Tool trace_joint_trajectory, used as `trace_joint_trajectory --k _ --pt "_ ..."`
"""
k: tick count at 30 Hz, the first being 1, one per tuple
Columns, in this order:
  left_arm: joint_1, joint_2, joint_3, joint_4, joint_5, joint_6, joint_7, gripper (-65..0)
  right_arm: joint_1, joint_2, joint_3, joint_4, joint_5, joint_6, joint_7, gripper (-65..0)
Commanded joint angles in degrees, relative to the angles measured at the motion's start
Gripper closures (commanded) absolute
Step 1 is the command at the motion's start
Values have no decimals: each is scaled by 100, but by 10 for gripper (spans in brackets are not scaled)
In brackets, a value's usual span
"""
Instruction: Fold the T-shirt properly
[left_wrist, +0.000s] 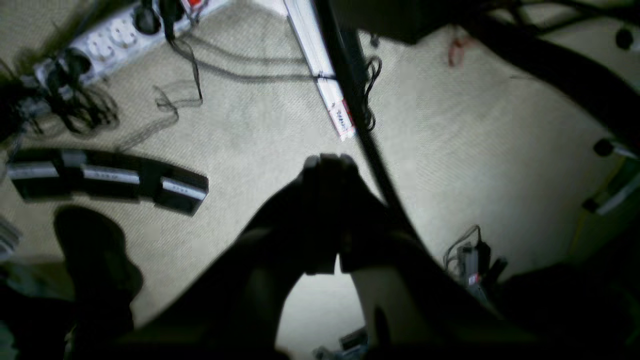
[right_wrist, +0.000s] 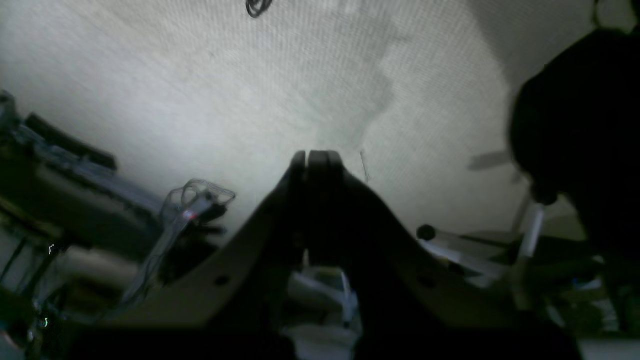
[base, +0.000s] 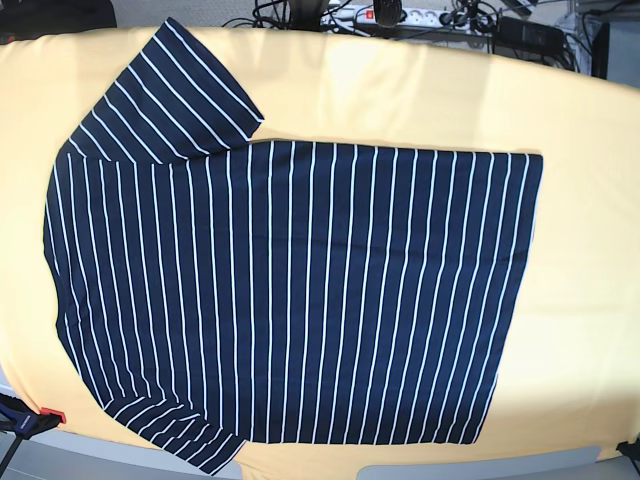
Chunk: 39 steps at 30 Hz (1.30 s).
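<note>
The T-shirt (base: 300, 290), dark navy with thin white stripes, lies spread flat on the yellow-orange cloth (base: 420, 95) in the base view. Its collar end is at the left and its hem at the right. One sleeve points to the back left and the other to the front left. Neither gripper shows in the base view. My left gripper (left_wrist: 330, 161) is shut and empty, hanging over the carpeted floor beside the table. My right gripper (right_wrist: 316, 155) is also shut and empty over the floor. The shirt does not show in either wrist view.
A white power strip (left_wrist: 115, 35) with cables and a black bar-shaped object (left_wrist: 107, 177) lie on the carpet. A black pole (left_wrist: 360, 115) crosses the left wrist view. Cables and power strips (base: 400, 15) lie behind the table. A red clamp (base: 50, 415) sits at the front left.
</note>
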Motion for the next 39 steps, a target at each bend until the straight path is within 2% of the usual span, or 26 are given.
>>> trace_joint_trajectory --k 1,5,10,14,18,27,29,32,35,36,39 --pt "286 -195 4 400 44 -26 2 0 -315 181 7 411 2 -35 -50 0" --pt "1003 -863 0 1757 302 267 4 0 -1182 697 7 1893 -455 -323 -55 0" --pt "1781 -1644 -15 3152 835 686 7 0 -2135 1167 7 3362 -1519 -1093 -192 0" --pt "2341 -2039 -236 4059 1259 885 13 0 -2739 1399 17 4271 -2490 -1829 -264 0" --pt "2664 -2229 -730 4813 1403 892 136 0 -2988 1464 17 4872 -3473 -2446 -595 0" --pt "2883 -2234 -2124 5995 1357 892 153 0 -3018 1464 17 5801 -5204 -3541 -907 0" --pt "2876 -2234 -2352 6196 1362 892 129 0 -2994 1464 17 6030 -5545 -3689 -916 0" --pt "2850 -2236 -2623 6354 1362 892 44 0 -2959 1464 17 6249 -6015 -3740 -846 0" --pt "2697 -2236 -2865 6354 1384 885 -20 0 -2793 1464 17 6249 -6161 -3733 -560 0" --pt "2610 -2240 -2959 6349 1394 857 -22 0 -2684 1462 17 6249 -6144 -3689 -452 0" --pt "2299 -2361 -3241 6223 1338 590 -26 0 -2234 1462 17 6249 -5858 -3239 -127 0"
